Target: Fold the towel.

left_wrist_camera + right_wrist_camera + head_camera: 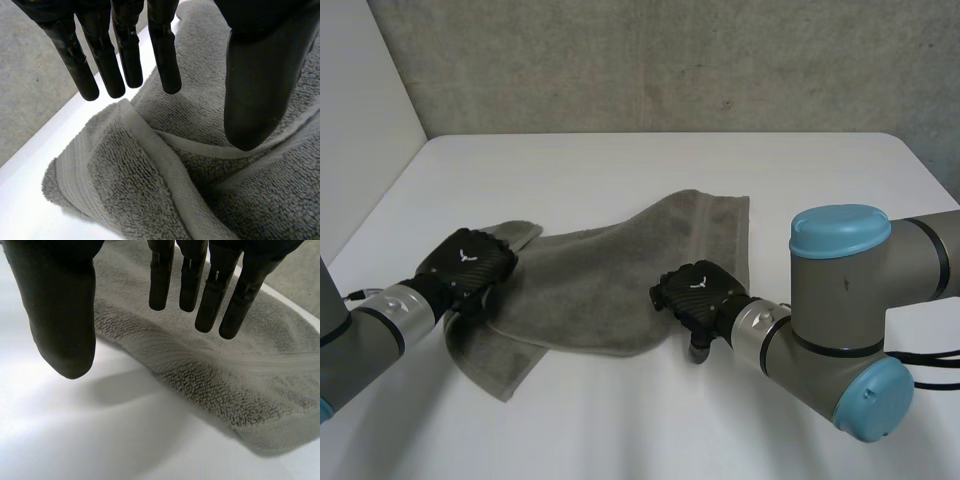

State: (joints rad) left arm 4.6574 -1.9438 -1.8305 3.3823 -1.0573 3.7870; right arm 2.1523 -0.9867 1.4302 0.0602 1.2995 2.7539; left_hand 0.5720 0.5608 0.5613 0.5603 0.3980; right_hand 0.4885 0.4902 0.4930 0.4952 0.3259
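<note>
1. fingers (120, 60) on the left hand (470, 262) are straight and a bit spread, thumb (260, 90) well apart from them, nothing pinched, so that one's released.
2. it's over the left end of the grey towel (610, 290). its wrist view shows a hemmed corner (125, 150) doubled over on itself right under the fingertips. can't tell if the thumb tip actually touches the cloth.
3. right hand (698, 295), same deal: fingers (210, 295) straight, thumb (65, 325) off to the side, holding nothing.
4. that hand is at the towel's near edge, toward its right end. fingers are over the cloth, thumb over bare table just off the edge.
5. towel itself lies rumpled on the white table (670, 160), between the two hands. its right end, the one with the woven band (705, 215), points to the far side, and a loose corner pokes out on the near side by the left hand.
</note>
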